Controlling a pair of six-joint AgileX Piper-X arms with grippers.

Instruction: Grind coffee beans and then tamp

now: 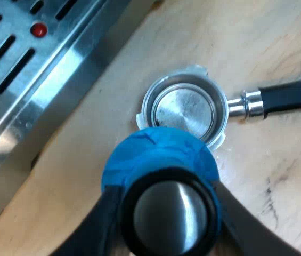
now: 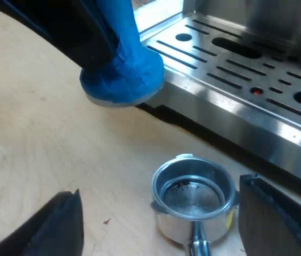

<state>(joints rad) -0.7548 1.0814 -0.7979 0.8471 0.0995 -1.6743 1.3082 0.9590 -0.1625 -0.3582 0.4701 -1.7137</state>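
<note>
So here's where we're at: our left claw [image 1: 163, 213] is clamped around the blue tamper [image 1: 155, 154] and holds it up in the air, off the surface [image 1: 278, 32], just shy of the holder [image 1: 185, 109] and close to the machine [image 1: 27, 64]. Our guess is it's carried high like that so the flat face can come down square into the cup rather than clipping the rim. The holder itself lies loose on the wooden surface beside the machine's slotted tray, cup facing up, with its dark handle [image 1: 291, 96] sticking out flat along the wood. Our right claw [image 2: 163, 221] is spread wide with a finger on either side of the holder and touching neither side, probably lined up to pinch it steady so it doesn't skate around under pressure. Now the odd bit: the cup looks pretty much bare, shiny metal floor with only a few dark specks in it (no real bed of grounds that we can make out). So going by that, the grinding half doesn't look done, and pressing now would just be metal on metal. The tamper's blue part looks like wrapped tape, a bit wrinkly, over a metal base.
</note>
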